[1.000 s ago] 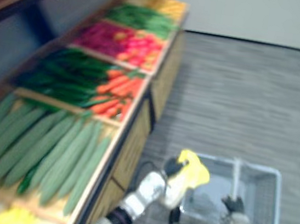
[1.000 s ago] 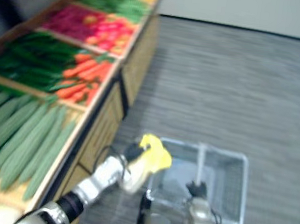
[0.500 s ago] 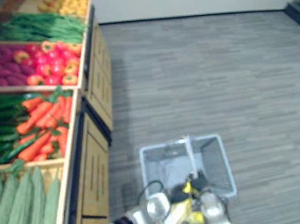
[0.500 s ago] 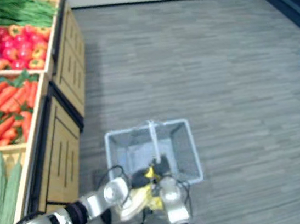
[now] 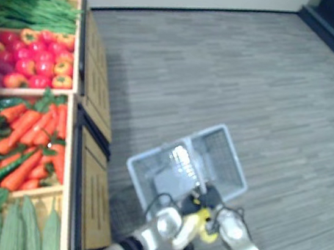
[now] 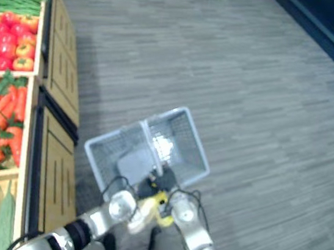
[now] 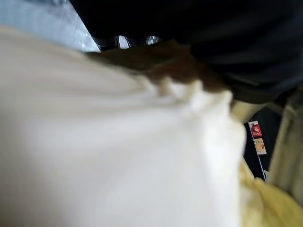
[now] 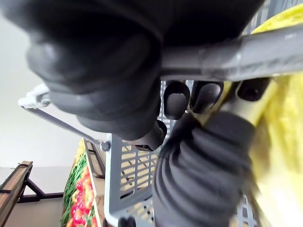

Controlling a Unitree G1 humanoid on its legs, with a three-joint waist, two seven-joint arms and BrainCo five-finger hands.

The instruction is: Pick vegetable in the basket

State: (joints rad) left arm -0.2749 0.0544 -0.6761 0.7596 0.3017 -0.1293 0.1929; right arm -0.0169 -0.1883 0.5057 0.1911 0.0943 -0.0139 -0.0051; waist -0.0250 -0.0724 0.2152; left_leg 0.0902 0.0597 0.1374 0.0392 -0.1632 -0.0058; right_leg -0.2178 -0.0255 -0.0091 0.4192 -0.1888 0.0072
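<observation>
Yellow vegetable (image 5: pixel 201 224) held at the near rim of the grey basket (image 5: pixel 227 162), not inside it.
It is grasped in the left hand (image 5: pixel 170 223), reached in from the lower left. Just beside it, the basket's handle (image 8: pixel 246 49) is clenched in the curled fingers of the right hand (image 5: pixel 228 227). The basket is seen tilted, near the produce stand (image 5: pixel 91 170).

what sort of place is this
Probably a grocery shop's produce aisle: wooden crates of carrots and red vegetables, plus a grey shopping basket gripped by the right robot hand.

The basket (image 5: pixel 223 160) sits right of the stand (image 5: pixel 89 176), the vegetable (image 5: pixel 197 229) just before it.
</observation>
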